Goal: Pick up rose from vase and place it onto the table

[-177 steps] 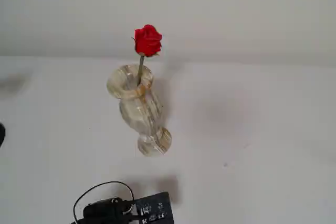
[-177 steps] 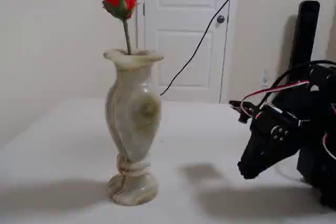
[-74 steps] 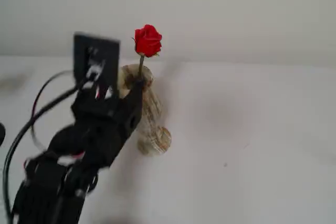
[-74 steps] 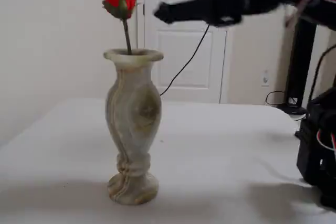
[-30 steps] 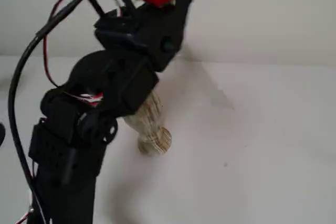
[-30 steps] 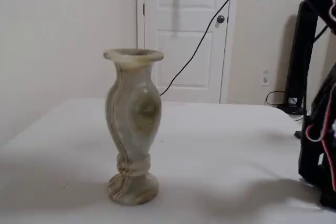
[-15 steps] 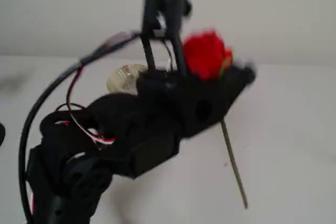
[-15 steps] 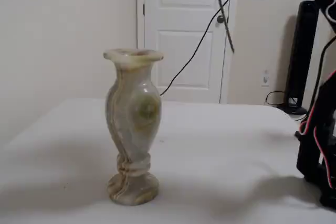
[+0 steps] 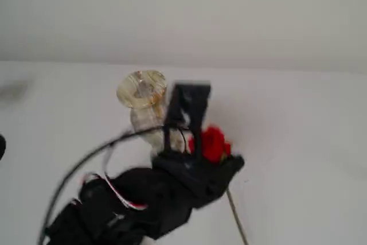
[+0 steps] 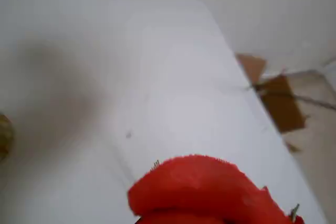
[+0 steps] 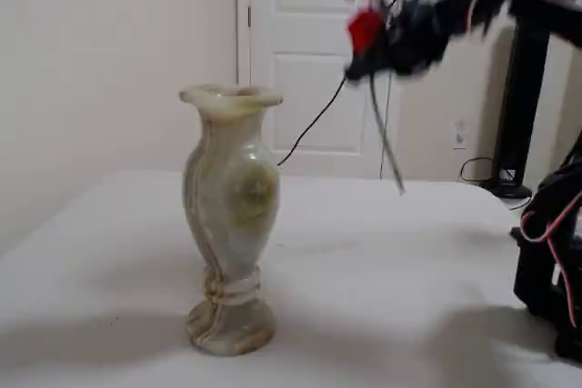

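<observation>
The black arm's jaws are closed on the rose [image 11: 366,28] and hold it high in the air. Its thin stem hangs down above the white table [image 11: 382,261]. The vase [image 11: 231,215] stands upright on the table, well apart from the rose.

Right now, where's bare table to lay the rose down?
Bare table runs from the vase to the arm base at right in the side fixed view, under the held rose. Only the vase foot is crowded.
</observation>
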Tool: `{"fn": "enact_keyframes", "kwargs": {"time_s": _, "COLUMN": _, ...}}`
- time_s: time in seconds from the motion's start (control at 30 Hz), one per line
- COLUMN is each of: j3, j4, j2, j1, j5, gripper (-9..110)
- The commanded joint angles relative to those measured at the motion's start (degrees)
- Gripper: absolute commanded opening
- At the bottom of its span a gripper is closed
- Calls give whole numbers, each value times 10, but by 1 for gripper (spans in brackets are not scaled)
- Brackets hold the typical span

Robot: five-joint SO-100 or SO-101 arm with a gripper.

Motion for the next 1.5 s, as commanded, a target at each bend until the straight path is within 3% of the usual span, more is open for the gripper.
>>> {"fn": "enact_keyframes", "kwargs": {"time_s": 0.0, "j3": 73, "j4": -71, "j2": 16, "j1": -18, "j5": 25, "gripper": 0}}
{"fn": "enact_keyframes", "kwargs": {"time_s": 0.3, "j3": 153, "j4": -234, "j2": -86, "j1": -43, "j5": 54, "gripper": 0}}
{"fn": "enact_keyframes", "kwargs": {"time_s": 0.8, "j3": 148, "j4": -575, "j2": -383, "j1": -87, "j5": 110, "gripper": 1}}
{"fn": "enact_keyframes", "kwargs": {"time_s": 1.27, "j3": 104, "j4": -740, "j2": -573, "j1": -73, "j5": 127, "gripper": 26}}
{"fn": "enact_keyframes", "kwargs": {"time_s": 1.47, "j3": 82, "j4": -793, "j2": -625, "j1": -63, "j5": 122, "gripper": 30}}
